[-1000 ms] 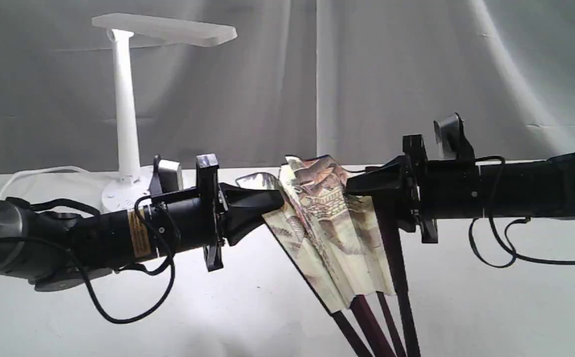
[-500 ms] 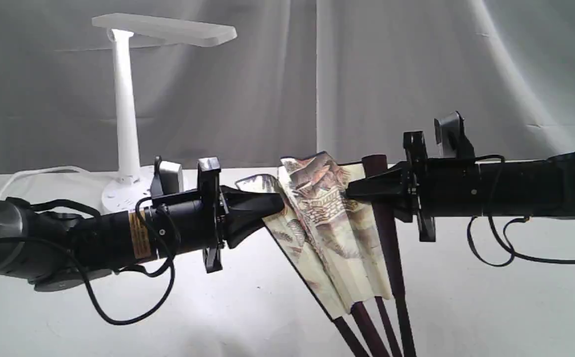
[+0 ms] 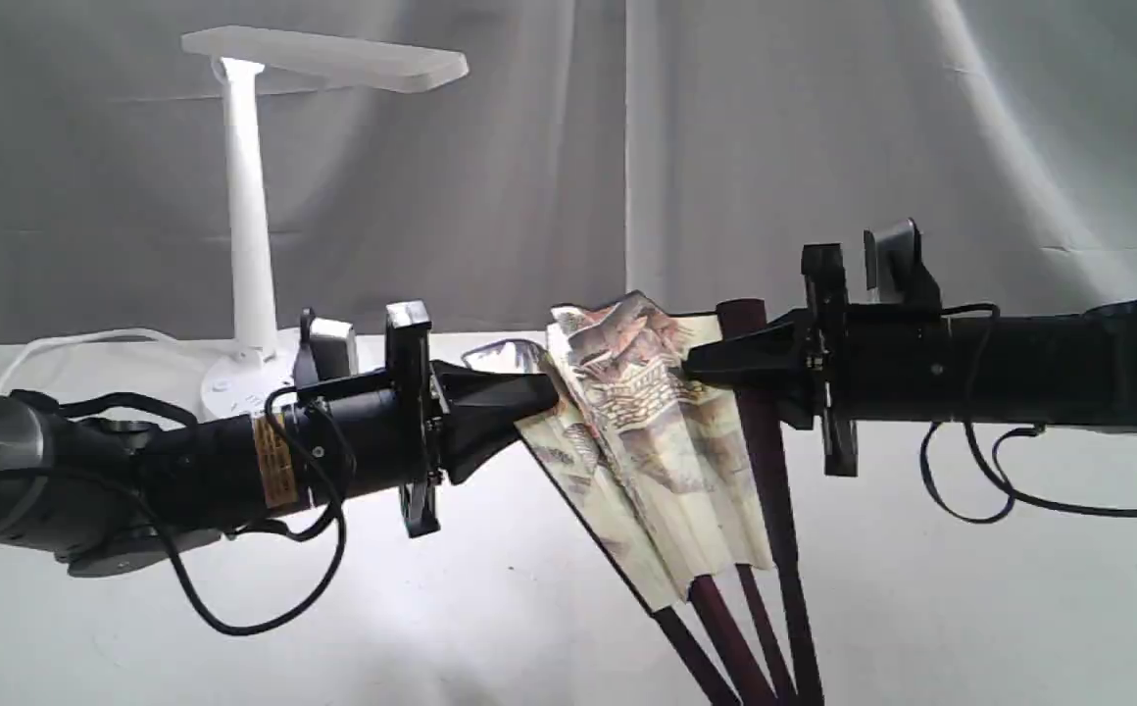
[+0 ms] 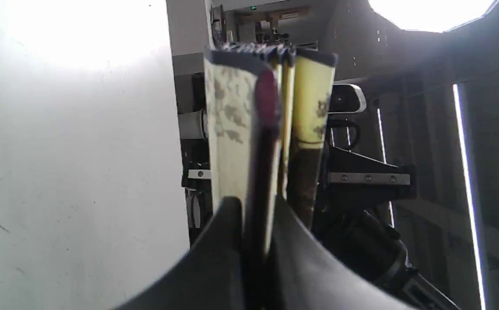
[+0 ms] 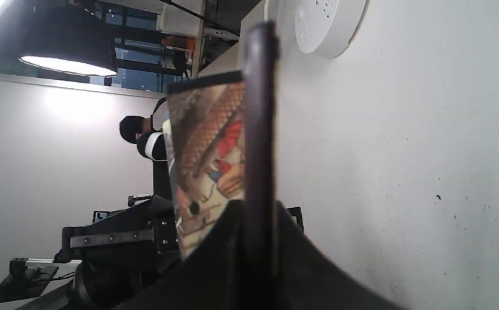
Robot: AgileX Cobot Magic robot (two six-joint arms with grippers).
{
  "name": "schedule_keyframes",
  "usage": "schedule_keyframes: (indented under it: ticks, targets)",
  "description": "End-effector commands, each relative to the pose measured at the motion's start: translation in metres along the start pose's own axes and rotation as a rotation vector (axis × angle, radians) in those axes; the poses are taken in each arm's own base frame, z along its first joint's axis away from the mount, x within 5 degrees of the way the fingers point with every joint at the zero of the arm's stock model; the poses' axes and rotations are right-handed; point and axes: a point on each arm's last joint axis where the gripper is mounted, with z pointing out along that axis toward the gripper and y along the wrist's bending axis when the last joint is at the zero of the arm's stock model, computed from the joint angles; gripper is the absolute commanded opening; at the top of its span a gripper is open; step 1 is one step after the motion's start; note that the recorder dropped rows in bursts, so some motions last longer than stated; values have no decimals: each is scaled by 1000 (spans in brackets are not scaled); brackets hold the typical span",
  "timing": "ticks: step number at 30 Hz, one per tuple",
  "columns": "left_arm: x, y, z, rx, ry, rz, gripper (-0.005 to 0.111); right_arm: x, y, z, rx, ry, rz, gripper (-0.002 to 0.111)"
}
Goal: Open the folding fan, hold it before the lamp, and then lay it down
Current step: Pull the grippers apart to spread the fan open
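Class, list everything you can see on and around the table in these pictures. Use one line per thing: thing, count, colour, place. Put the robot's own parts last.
folding fan: one, cream painted leaf with black edge and dark maroon ribs, centre, partly unfolded, gripped on both sides
lamp: one, white, standing at the back left of the table
cord: one, white, running left from the lamp's base
table: one, white, under everything
curtain: one, grey, hanging behind the table
left end effector: one, black, closed on the fan's left guard
right end effector: one, black, closed on the fan's right guard
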Motion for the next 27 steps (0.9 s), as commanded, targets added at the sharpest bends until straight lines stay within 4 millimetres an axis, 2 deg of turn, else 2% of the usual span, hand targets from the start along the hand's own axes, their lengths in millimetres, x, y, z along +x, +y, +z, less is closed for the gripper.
schedule_keyframes:
  ticks: [1, 10, 15, 22, 27]
  targets:
    - [1, -8, 1, 42, 3, -37, 0, -4, 7, -1, -24, -41, 21, 0]
    - [-3, -10, 0, 63, -36, -96, 0, -9, 10, -1, -70, -95, 67, 0]
    - [-12, -9, -9, 59, -61, -95, 0, -10, 10, -3, -69, -99, 69, 0]
    - [-24, -3, -29, 24, -70, -74, 0, -16, 6, -16, -64, -133, 76, 0]
    - [-28, -3, -33, 26, -89, -80, 0, -21, 3, -27, -60, -160, 84, 0]
